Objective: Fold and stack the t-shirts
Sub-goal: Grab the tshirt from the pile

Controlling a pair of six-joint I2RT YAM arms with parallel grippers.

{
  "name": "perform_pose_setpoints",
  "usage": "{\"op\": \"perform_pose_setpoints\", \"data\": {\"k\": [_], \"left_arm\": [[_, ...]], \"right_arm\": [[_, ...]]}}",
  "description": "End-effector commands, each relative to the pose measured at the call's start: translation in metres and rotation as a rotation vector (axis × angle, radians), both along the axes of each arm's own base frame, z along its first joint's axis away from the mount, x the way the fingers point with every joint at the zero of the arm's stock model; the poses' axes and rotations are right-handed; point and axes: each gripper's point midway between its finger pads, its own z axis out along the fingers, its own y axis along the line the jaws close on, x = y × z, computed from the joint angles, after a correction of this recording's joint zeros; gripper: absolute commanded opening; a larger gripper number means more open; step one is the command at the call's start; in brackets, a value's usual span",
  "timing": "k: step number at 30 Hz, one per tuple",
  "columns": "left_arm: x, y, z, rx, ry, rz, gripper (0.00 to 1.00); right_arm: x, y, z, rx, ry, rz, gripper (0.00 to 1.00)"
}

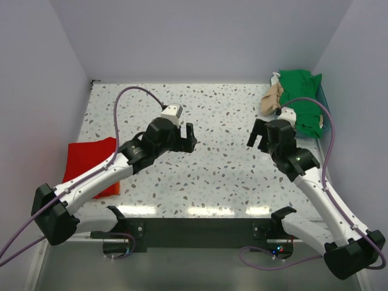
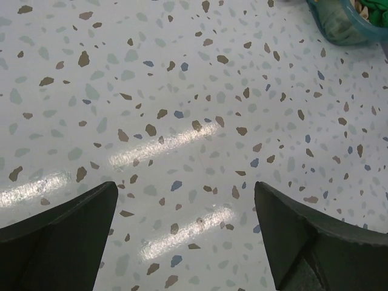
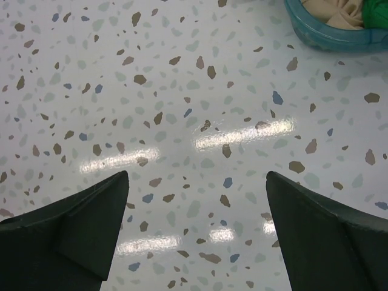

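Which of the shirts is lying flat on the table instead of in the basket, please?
The red shirt, at the table's left edge. The green shirt and the beige shirt sit bunched in the basket at the far right.

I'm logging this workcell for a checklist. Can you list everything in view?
red t-shirt: one, red, lying flat at the table's left edge
green t-shirt: one, bright green, heaped in the basket
beige t-shirt: one, tan, bunched beside the green one
basket: one, teal, far right corner
table: one, white with speckles
left gripper: one, black, open, holding nothing, over mid-table
right gripper: one, black, open, holding nothing, over mid-table
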Motion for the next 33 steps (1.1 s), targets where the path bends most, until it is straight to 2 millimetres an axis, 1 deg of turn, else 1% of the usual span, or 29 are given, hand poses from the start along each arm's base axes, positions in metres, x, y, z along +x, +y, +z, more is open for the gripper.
{"op": "perform_pose_setpoints", "data": {"k": [1,2,4,5,6,7,8,9,10,11,12,13,14,15,16,17,18,19,20,21,22,24,25,26,27,28,29,31,33], "left_arm": [[0.002,0.003,0.038,-0.014,-0.067,-0.014,1.00],[0.001,0.003,0.045,-0.014,-0.078,-0.023,1.00],[-0.003,0.007,0.048,0.002,-0.075,-0.037,1.00],[-0.005,0.009,0.053,0.010,-0.087,-0.046,1.00],[-0.005,0.011,0.059,0.014,-0.097,-0.044,1.00],[-0.007,0.015,0.059,0.028,-0.093,-0.040,1.00],[-0.008,0.018,0.063,0.039,-0.109,-0.041,1.00],[-0.007,0.022,0.066,0.047,-0.121,-0.032,1.00],[-0.008,0.026,0.067,0.060,-0.120,-0.026,1.00],[-0.007,0.030,0.068,0.073,-0.127,-0.018,1.00],[-0.005,0.035,0.069,0.080,-0.129,-0.007,1.00],[-0.005,0.038,0.067,0.088,-0.124,-0.004,1.00],[-0.005,0.041,0.067,0.093,-0.121,0.001,1.00],[-0.005,0.046,0.064,0.102,-0.111,0.009,1.00],[-0.004,0.048,0.062,0.106,-0.110,0.012,1.00],[-0.005,0.050,0.063,0.106,-0.113,0.013,1.00],[-0.004,0.054,0.058,0.109,-0.103,0.019,1.00],[-0.003,0.056,0.057,0.110,-0.102,0.021,1.00],[-0.003,0.059,0.059,0.106,-0.111,0.021,1.00],[-0.003,0.062,0.056,0.107,-0.103,0.023,1.00],[-0.002,0.064,0.056,0.104,-0.108,0.027,1.00],[-0.001,0.066,0.054,0.104,-0.103,0.023,1.00],[0.000,0.067,0.054,0.098,-0.107,0.024,1.00],[0.000,0.067,0.051,0.102,-0.103,0.021,1.00],[0.001,0.066,0.051,0.099,-0.102,0.018,1.00],[0.002,0.066,0.048,0.101,-0.097,0.017,1.00],[0.001,0.065,0.046,0.100,-0.093,0.012,1.00],[0.002,0.065,0.042,0.102,-0.085,0.013,1.00],[0.003,0.064,0.040,0.097,-0.082,0.008,1.00]], "right_arm": [[0.014,0.003,0.018,-0.013,-0.067,0.011,0.99],[0.022,0.007,0.020,-0.028,-0.068,0.031,0.99],[0.032,0.012,0.022,-0.042,-0.073,0.050,0.99],[0.046,0.013,0.016,-0.066,-0.064,0.036,0.99],[0.056,0.014,0.024,-0.082,-0.080,0.033,0.99],[0.066,0.014,0.023,-0.101,-0.072,0.029,0.99],[0.078,0.007,0.024,-0.113,-0.069,0.003,0.99],[0.099,0.007,0.021,-0.124,-0.046,-0.008,0.99],[0.111,0.003,0.020,-0.112,-0.038,-0.017,0.99],[0.126,-0.019,0.020,-0.092,-0.037,-0.072,0.99],[0.149,-0.021,0.013,-0.044,-0.013,-0.076,0.98],[0.160,-0.035,0.011,-0.034,-0.007,-0.116,0.98],[0.173,-0.060,0.009,-0.033,-0.004,-0.178,0.98],[0.193,-0.070,0.005,-0.031,-0.002,-0.207,0.98],[0.204,-0.081,0.001,-0.032,0.003,-0.237,0.98],[0.211,-0.101,-0.002,-0.035,0.014,-0.285,0.98],[0.224,-0.105,0.009,-0.020,-0.019,-0.302,0.98],[0.232,-0.132,-0.012,-0.017,0.019,-0.358,0.97],[0.238,-0.140,-0.014,-0.011,0.016,-0.380,0.94],[0.245,-0.149,-0.016,-0.001,0.008,-0.407,0.93],[0.250,-0.166,-0.027,-0.006,0.010,-0.450,0.93],[0.251,-0.182,-0.040,0.006,0.014,-0.503,0.93],[0.253,-0.195,-0.044,0.013,-0.002,-0.535,0.93],[0.251,-0.201,-0.058,0.022,0.016,-0.553,0.92],[0.251,-0.205,-0.063,0.044,0.008,-0.574,0.92],[0.253,-0.214,-0.066,0.059,-0.010,-0.590,0.91],[0.252,-0.217,-0.075,0.072,-0.002,-0.604,0.91],[0.254,-0.222,-0.088,0.093,0.010,-0.611,0.89],[0.258,-0.224,-0.092,0.099,0.009,-0.609,0.86]]}}
